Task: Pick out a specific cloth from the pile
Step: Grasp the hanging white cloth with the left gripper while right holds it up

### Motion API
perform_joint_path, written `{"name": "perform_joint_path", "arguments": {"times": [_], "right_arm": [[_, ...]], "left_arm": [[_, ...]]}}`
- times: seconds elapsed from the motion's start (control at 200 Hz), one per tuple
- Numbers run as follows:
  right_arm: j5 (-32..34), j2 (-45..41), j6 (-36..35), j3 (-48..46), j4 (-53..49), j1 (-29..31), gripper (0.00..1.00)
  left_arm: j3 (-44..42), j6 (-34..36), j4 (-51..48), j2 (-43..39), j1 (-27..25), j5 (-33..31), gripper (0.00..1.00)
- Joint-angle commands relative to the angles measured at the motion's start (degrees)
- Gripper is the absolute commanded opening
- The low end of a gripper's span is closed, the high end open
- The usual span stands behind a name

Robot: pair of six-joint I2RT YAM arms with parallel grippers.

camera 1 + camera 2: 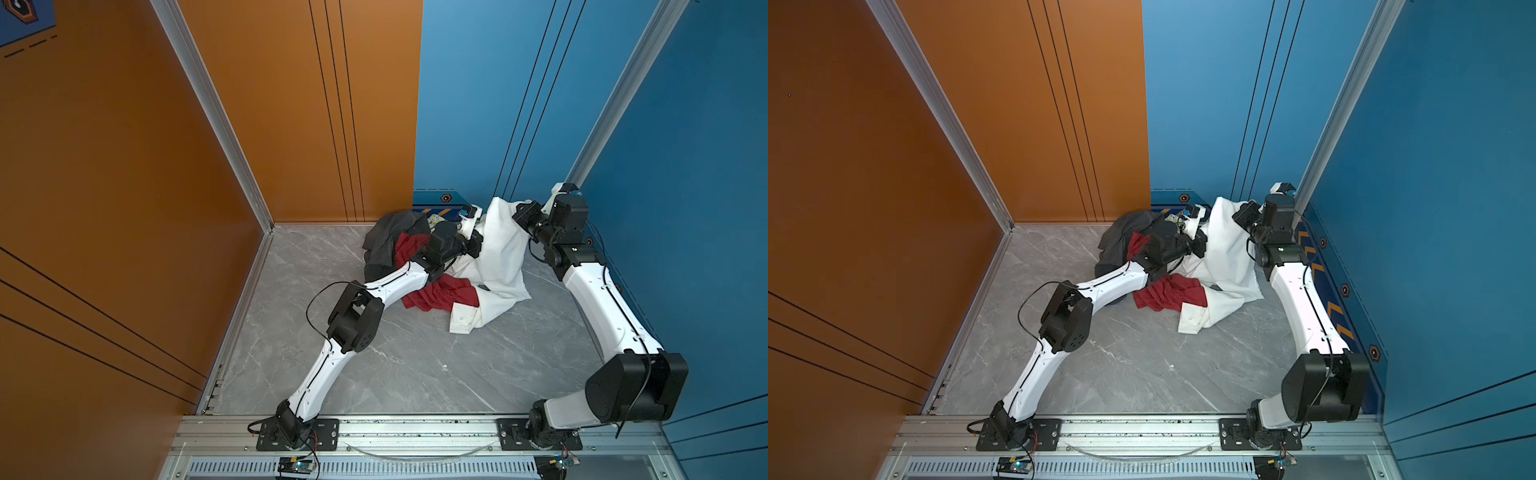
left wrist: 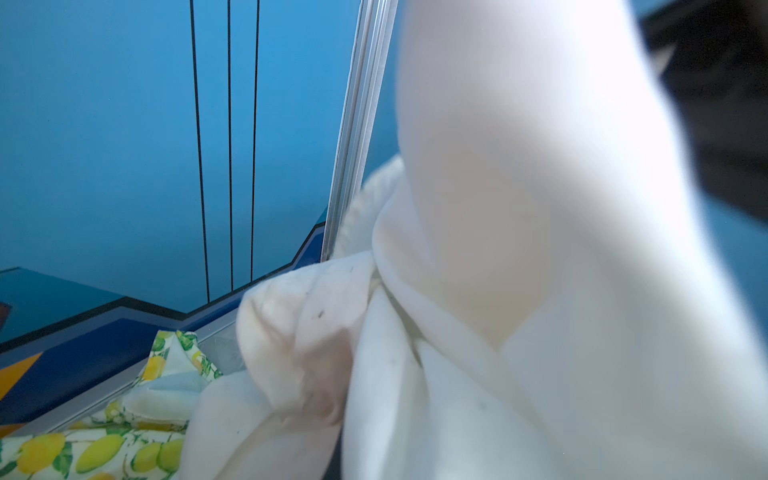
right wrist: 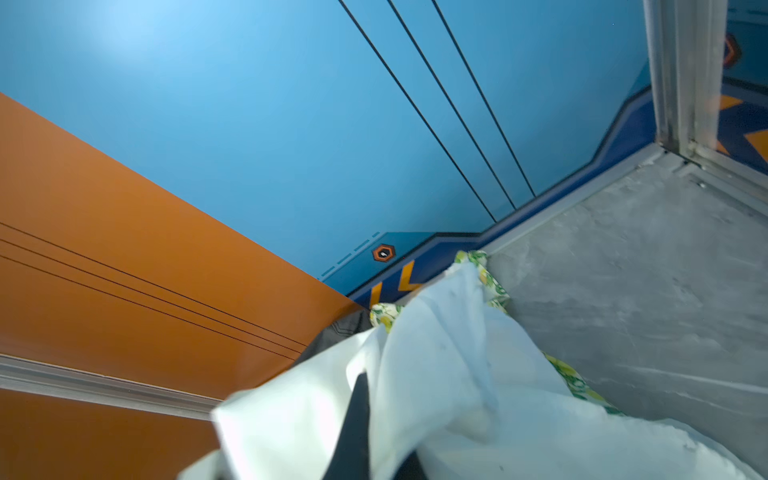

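The cloth stood at about 1 o'clock on the worktop, touching the pile at its 9 o'clock. The right pincer was clenched on its raised top fold. The left pincer was clenched too, it seemed on the cloth's 10 o'clock edge. I judged that a lift could drag the red piece, because the hem lay over it, and also the lemon piece touching it. The right arm was near the wall and could strike it.

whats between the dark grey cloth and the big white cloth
The red cloth, with the left arm stretched over it, shows in both top views.
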Motion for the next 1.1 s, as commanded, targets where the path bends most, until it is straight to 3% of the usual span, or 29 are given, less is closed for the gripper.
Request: {"name": "perform_joint_path", "arguments": {"times": [0.0,0.065,0.105,0.31,0.475,0.696,0.881,0.991,1.096], "right_arm": [[-2.3,-1.8,-0.3,-4.1,1.3,-1.0,0.0],[-3.7,-1.8,-1.1,-6.0,1.2,-1.5,0.0],[-4.3,-1.8,-1.7,-7.1,1.2,-1.7,0.07],[-4.9,-4.6,-4.3,-14.2,6.1,-1.7,0.56],[-4.8,-5.5,-7.1,-15.5,10.2,-1.7,0.82],[-7.8,-4.2,-10.8,-14.6,16.0,-0.7,0.91],[-17.7,-3.1,-18.5,-17.9,26.7,2.7,1.0],[-18.2,-2.8,-23.8,-20.8,29.3,5.5,1.0],[-13.8,-3.7,-24.4,-26.4,33.4,6.6,1.0]], "left_arm": [[1.5,-1.3,2.0,-5.0,0.2,-0.4,0.0],[2.9,-1.8,1.2,-5.5,0.3,-0.1,0.0],[3.9,-2.0,0.5,-5.7,0.4,0.0,0.0],[11.0,-4.5,-2.4,-6.1,1.2,0.6,0.0],[22.7,-4.4,-8.8,-3.8,2.3,0.3,0.0],[32.2,-4.8,-14.1,-3.0,5.1,-1.5,0.0],[32.3,-4.7,-15.7,-6.1,7.0,-2.5,0.0],[32.3,-4.8,-16.8,-7.4,7.8,-3.2,0.0],[32.7,-4.6,-18.0,-7.7,8.3,-3.6,0.0]]}}
